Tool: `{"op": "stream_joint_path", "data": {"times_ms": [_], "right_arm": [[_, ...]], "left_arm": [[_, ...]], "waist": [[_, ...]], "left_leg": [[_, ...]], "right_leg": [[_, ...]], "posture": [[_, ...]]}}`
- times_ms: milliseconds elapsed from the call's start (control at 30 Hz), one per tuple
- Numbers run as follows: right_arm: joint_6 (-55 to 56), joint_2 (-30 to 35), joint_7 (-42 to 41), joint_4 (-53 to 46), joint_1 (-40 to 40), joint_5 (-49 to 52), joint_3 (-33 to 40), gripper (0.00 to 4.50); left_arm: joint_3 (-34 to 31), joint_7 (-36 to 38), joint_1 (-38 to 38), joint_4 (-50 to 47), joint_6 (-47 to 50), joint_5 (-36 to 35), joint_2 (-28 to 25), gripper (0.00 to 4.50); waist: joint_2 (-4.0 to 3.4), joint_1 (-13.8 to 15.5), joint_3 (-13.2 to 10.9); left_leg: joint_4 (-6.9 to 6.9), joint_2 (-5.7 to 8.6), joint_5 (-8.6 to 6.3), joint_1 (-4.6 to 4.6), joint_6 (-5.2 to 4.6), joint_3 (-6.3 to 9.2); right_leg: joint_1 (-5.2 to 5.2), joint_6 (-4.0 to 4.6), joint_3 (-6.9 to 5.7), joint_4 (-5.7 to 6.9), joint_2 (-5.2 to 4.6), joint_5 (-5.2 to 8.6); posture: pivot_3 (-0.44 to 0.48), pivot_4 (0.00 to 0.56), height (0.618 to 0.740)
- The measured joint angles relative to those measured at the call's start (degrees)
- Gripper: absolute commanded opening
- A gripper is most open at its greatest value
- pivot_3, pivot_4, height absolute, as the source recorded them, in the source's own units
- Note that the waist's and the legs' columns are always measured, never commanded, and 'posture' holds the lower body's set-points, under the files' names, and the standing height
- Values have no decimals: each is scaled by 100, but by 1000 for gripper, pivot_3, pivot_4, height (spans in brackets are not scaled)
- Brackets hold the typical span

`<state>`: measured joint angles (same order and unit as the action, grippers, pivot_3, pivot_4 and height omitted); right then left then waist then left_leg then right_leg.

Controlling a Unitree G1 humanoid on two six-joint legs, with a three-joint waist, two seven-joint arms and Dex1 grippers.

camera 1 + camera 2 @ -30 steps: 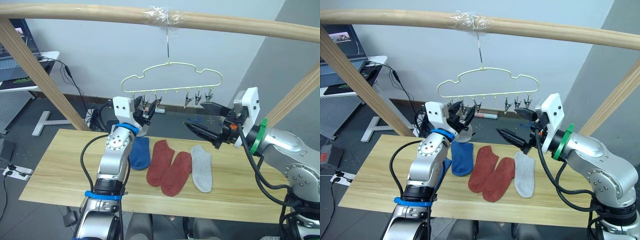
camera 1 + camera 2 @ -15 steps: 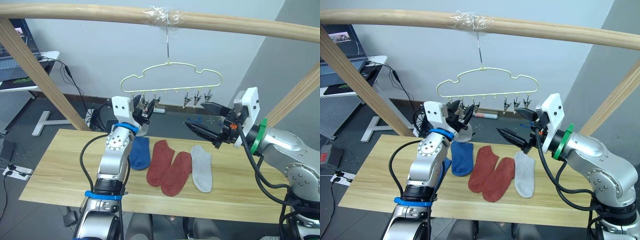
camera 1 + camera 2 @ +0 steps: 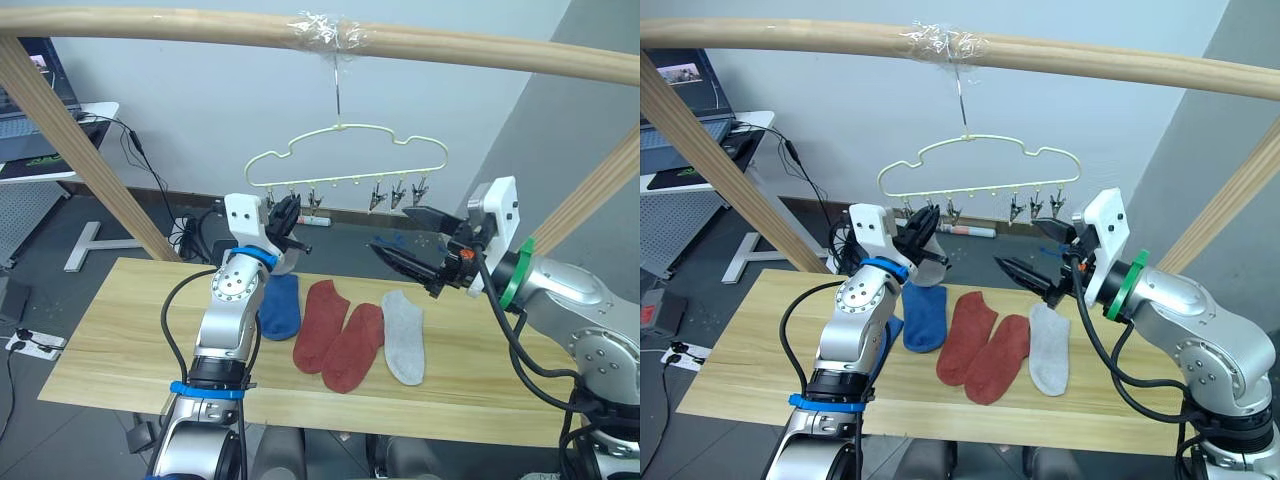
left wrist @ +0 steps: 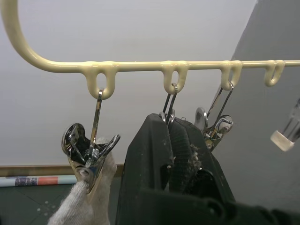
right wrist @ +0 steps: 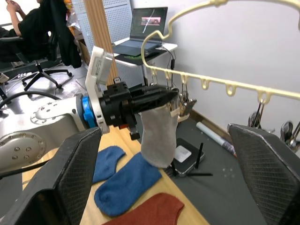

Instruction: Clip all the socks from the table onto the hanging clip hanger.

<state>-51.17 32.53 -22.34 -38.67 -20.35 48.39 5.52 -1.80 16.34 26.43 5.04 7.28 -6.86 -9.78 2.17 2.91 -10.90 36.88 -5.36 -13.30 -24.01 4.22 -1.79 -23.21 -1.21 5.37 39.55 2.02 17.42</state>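
Observation:
The pale clip hanger point(image 3: 345, 130) hangs by its hook from the top pole. A light grey sock point(image 5: 157, 136) dangles from its leftmost clip point(image 4: 89, 150). My left gripper point(image 4: 176, 126) is raised to the row of clips and shut on the second clip, whose wire loop point(image 4: 168, 96) runs into the fingertips. On the table point(image 3: 120, 340) lie a blue sock point(image 3: 280, 305), a second blue sock point(image 3: 890, 330) half hidden behind my left arm, two rust-red socks point(image 3: 320, 325) point(image 3: 355, 345) and a grey sock point(image 3: 403, 335). My right gripper point(image 3: 390, 230) hovers open and empty above them.
The wooden frame has a top pole point(image 3: 150, 25) and slanted poles at the left point(image 3: 70, 130) and right point(image 3: 600, 190). A desk with a laptop point(image 3: 40, 140) stands at the back left. A seated person point(image 5: 28, 28) is in the background.
My left gripper's fingers have closed onto the second clip. The hanger has shifted slightly to the right. My right arm has stayed still.

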Motion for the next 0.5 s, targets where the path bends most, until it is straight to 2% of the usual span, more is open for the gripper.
{"op": "stream_joint_path", "data": {"times_ms": [100, 233, 300, 500], "right_arm": [[99, 36, 66, 4, 435, -349, -167, 4500], [207, 173, 426, 358, 1009, -1382, -813, 4500], [314, 149, 646, 819, 1200, -1965, -1151, 4500], [825, -497, 860, 2684, 1284, -2991, -1719, 4500]], "left_arm": [[-8, 184, -11, -46, 120, -138, -15, 15], [-18, 479, -117, -226, 346, -342, -173, 15], [-44, 652, -131, -298, 497, -479, -276, 15], [-114, 969, -130, -375, 743, -755, -516, 15]], "waist": [[0, -1, 0], [0, -14, 0], [0, -15, 1], [-1, -24, 0]], "left_leg": [[-1, 0, 0, -1, 0, 0], [-1, -1, 1, 2, 1, 0], [2, -1, 1, 5, 1, -2], [3, -1, 1, 7, 1, -6]], "right_leg": [[0, 0, 1, -4, 0, 0], [0, 0, 1, -1, 0, 0], [0, -1, 2, 2, 0, 0], [0, -1, 8, 3, 2, 0]], "posture": [[115, 193, 740], [126, 183, 740], [126, 183, 740], [129, 189, 740]]}}
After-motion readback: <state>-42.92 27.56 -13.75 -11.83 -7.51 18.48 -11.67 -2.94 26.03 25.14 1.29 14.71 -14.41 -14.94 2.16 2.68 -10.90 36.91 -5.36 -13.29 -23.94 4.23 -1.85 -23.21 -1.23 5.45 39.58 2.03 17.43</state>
